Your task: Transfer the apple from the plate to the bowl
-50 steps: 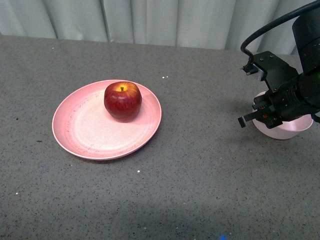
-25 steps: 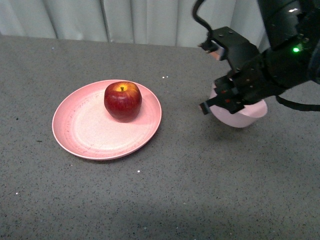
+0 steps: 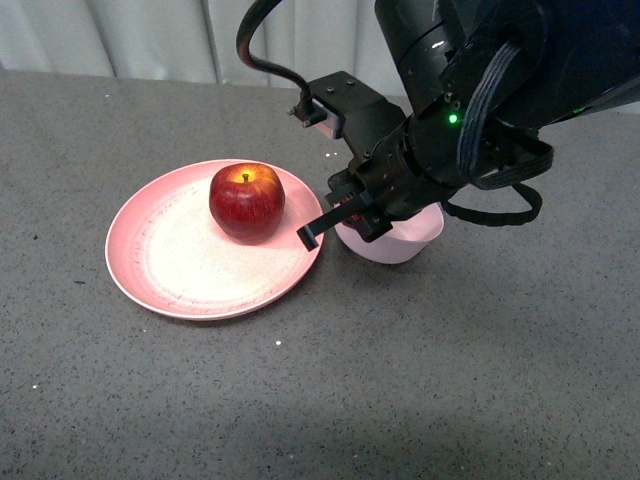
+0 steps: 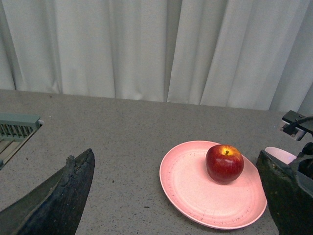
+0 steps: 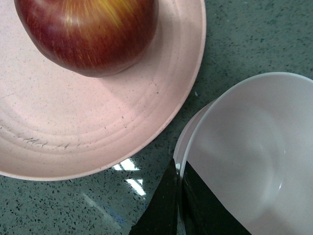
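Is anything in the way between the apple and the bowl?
No. Only bare plate and a thin strip of table lie between the apple and the bowl, which the right gripper holds by its rim.

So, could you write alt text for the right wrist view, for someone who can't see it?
Close-up from above: the right gripper pinches the rim of an empty pale pink-white bowl, one dark finger inside, one outside. Beside it, a salmon-pink plate on the grey speckled tabletop carries a dark-red apple.
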Available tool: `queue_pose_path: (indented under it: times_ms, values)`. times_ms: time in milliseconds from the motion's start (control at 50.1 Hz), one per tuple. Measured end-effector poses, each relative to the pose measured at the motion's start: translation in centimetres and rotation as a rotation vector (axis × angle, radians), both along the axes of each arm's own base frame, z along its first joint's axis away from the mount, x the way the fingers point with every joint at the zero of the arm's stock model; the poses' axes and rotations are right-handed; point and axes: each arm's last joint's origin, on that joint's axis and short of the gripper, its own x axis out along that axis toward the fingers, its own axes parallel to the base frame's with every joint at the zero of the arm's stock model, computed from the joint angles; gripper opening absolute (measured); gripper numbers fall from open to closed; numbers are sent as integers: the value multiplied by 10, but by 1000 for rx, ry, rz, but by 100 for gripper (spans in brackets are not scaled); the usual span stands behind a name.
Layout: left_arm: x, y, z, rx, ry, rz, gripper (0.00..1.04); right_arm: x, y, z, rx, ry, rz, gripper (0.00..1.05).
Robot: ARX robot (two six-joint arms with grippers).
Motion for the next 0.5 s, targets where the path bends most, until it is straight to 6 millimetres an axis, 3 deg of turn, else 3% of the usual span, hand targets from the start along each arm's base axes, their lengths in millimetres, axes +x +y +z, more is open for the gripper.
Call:
queue_pose_path:
  times_ms: [319,499]
  values:
    - [0,0,0,0,0,0,98,-2,7,-2,-6,7,9,1]
    - [0,0,0,0,0,0,98,-2,5,-2,14,-2,-11,26]
